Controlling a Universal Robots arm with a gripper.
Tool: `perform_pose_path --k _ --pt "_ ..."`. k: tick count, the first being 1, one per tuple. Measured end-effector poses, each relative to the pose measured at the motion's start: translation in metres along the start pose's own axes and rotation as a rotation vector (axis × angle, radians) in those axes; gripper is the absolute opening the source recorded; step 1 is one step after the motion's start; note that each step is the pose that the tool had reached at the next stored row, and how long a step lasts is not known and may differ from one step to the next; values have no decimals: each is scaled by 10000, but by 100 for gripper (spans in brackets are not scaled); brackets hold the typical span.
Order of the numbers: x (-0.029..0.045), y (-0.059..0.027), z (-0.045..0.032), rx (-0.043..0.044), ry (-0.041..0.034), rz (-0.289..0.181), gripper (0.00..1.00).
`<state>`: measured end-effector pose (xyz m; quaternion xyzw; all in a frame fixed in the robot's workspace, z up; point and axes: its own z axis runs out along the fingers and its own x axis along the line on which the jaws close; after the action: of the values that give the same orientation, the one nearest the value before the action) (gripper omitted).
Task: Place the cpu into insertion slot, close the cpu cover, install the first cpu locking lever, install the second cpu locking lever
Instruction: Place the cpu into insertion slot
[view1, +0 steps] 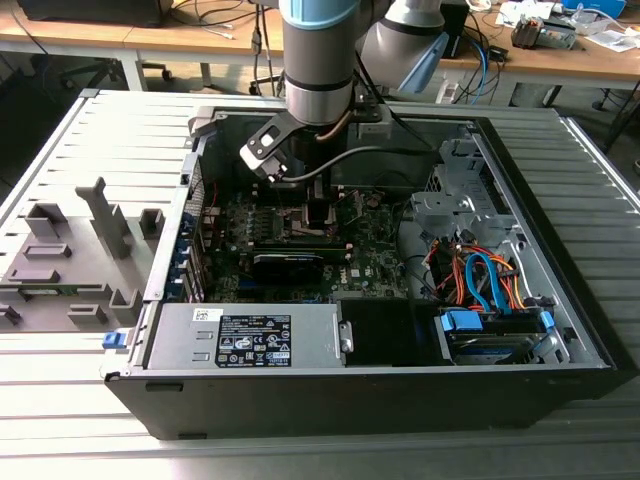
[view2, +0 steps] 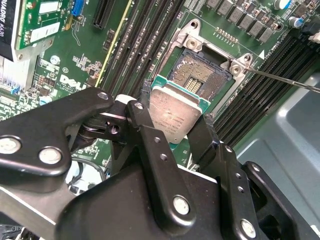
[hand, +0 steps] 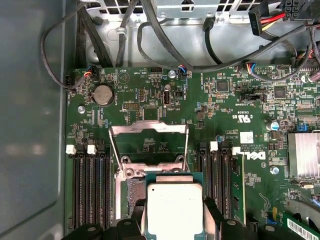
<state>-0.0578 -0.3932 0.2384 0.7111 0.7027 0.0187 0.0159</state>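
Now | jaws closed on the cpu (view2: 175, 112), gripping two opposite edges, upper centre of the exterior view | cpu hovers just over the insertion slot (view2: 205, 70), not seated | cpu cover (hand: 150, 128) swung open | judged light, stiff, thin; slot contacts look delicate, so edge grip only
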Motion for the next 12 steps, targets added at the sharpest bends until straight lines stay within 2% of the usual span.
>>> perform_pose_path --k 12 --pt "1 -35 7 1 -1 -1 54"
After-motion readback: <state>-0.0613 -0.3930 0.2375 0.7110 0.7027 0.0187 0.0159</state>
